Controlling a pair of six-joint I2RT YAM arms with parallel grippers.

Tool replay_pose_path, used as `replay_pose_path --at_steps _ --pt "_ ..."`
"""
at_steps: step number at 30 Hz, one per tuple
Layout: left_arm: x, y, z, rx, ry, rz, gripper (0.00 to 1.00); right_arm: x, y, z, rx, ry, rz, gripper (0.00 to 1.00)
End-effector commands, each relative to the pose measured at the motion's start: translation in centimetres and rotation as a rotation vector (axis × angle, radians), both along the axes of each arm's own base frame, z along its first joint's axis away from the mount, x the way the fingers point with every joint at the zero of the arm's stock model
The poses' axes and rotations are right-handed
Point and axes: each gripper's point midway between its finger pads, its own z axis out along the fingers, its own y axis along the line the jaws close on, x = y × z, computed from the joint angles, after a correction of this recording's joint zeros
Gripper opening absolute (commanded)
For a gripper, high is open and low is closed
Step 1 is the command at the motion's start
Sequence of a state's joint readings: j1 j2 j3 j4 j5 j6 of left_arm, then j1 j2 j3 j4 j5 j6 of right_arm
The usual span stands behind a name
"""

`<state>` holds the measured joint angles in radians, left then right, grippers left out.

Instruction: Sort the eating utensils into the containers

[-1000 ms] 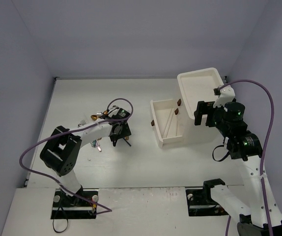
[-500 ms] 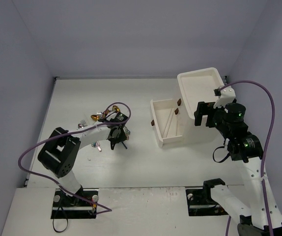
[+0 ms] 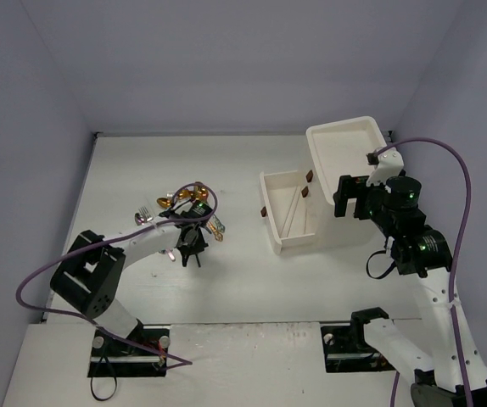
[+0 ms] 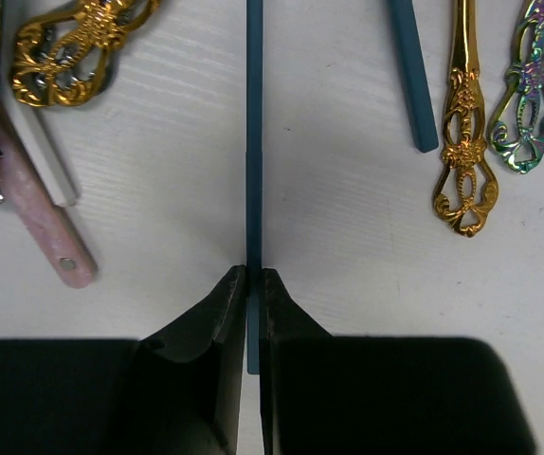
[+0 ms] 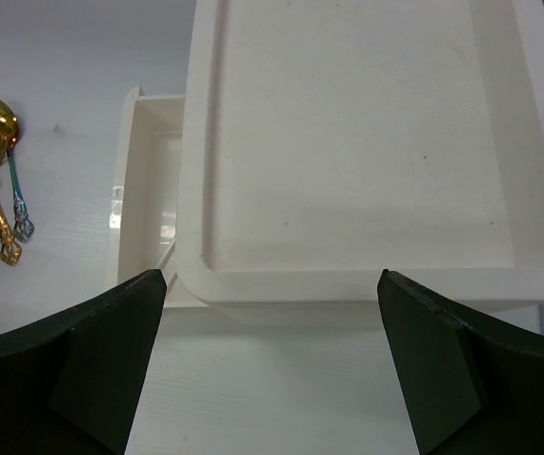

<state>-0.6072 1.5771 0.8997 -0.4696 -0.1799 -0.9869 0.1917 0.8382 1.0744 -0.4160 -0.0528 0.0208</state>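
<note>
Teal chopstick (image 4: pixel 254 142) is pinched in my left pincer (image 4: pixel 249 277), which has just closed onto it, so I can lift it toward the drawer (image 3: pixel 298 242). Right pincer (image 5: pixel 270 280) gapes, empty.

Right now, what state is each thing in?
left jaws, shut on the teal rod
teal rod, flat on the table, pinched at one end
right jaws, open, empty, above the drawer unit
drawer, pulled out, rods inside
gold-handled utensil, loose on the table
</note>
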Motion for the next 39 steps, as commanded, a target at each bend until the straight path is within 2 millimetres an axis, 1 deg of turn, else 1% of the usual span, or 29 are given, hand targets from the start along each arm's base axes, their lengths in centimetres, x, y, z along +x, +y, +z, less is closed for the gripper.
replay_pose_path --at_steps 1,2,5,7,8,10,12,13,16,17,19,20,23,25,26,27,28,30,31,33,35,37,39 --pt "0.8 0.5 4.3 0.021 -0.108 -0.047 0.00 0.8 0.5 1.3 0.004 -0.057 0.021 0.93" --pt "1.1 0.1 5.6 0.016 -0.143 -0.070 0.00 0.8 0.5 1.4 0.005 -0.061 0.021 0.93" --pt "2.4 -2.0 9.5 0.003 -0.251 -0.172 0.00 0.8 0.5 1.7 0.005 -0.066 0.019 0.93" --pt "3.3 -4.2 12.0 -0.020 -0.307 -0.241 0.00 0.7 0.5 1.7 0.005 -0.067 0.020 0.93" --pt "3.9 -5.8 13.3 -0.033 -0.330 -0.290 0.00 0.8 0.5 1.6 0.005 -0.066 0.020 0.93" --pt "5.3 -9.0 16.8 -0.090 -0.397 -0.349 0.00 0.7 0.5 1.7 0.005 -0.068 0.020 0.93" --pt "6.3 -12.7 17.2 -0.122 -0.399 -0.414 0.00 0.7 0.5 1.5 0.004 -0.065 0.019 0.93" --pt "6.3 -14.5 17.6 -0.148 -0.404 -0.457 0.00 0.7 0.4 1.5 0.004 -0.063 0.018 0.93" --pt "7.6 -19.6 19.0 -0.199 -0.438 -0.531 0.00 0.7 0.4 1.5 0.003 -0.065 0.016 0.93" --pt "7.3 -20.1 19.0 -0.204 -0.435 -0.553 0.00 0.6 0.4 1.5 0.002 -0.067 0.016 0.93" --pt "8.3 -23.3 18.7 -0.232 -0.431 -0.596 0.00 0.6 0.5 1.4 0.003 -0.064 0.021 0.93" --pt "8.3 -24.4 18.3 -0.249 -0.417 -0.611 0.00 0.6 0.5 1.3 0.003 -0.062 0.020 0.93" --pt "8.2 -26.8 17.0 -0.272 -0.389 -0.645 0.00 0.4 0.3 1.3 0.002 -0.067 0.012 0.93" --pt "8.0 -27.7 15.6 -0.265 -0.361 -0.658 0.00 0.3 0.2 1.3 -0.002 -0.070 0.005 0.93" --pt "7.8 -27.9 15.2 -0.263 -0.350 -0.661 0.00 0.2 0.1 1.5 -0.001 -0.074 0.004 0.93" --pt "7.6 -28.0 14.9 -0.259 -0.343 -0.662 0.03 0.1 0.1 1.5 -0.001 -0.078 0.003 0.93" --pt "7.4 -28.0 14.6 -0.251 -0.336 -0.663 0.08 0.1 0.1 1.6 -0.001 -0.080 0.002 0.94" --pt "7.2 -27.6 14.0 -0.232 -0.327 -0.658 0.24 0.0 0.0 1.6 -0.003 -0.083 -0.001 0.94" --pt "7.2 -27.3 14.0 -0.221 -0.329 -0.652 0.30 0.0 0.0 1.6 -0.003 -0.083 -0.001 0.94" --pt "7.4 -26.3 14.7 -0.192 -0.350 -0.629 0.42 0.0 0.0 1.6 -0.003 -0.082 -0.001 0.94" --pt "7.4 -25.0 16.0 -0.170 -0.373 -0.598 0.49 0.0 -0.1 1.6 -0.002 -0.085 -0.003 0.94" --pt "8.0 -23.1 16.9 -0.142 -0.400 -0.544 0.52 0.0 -0.1 1.6 -0.002 -0.083 -0.004 0.94" --pt "8.1 -20.4 17.4 -0.131 -0.407 -0.472 0.52 -0.1 0.0 1.4 -0.003 -0.080 -0.001 0.94"
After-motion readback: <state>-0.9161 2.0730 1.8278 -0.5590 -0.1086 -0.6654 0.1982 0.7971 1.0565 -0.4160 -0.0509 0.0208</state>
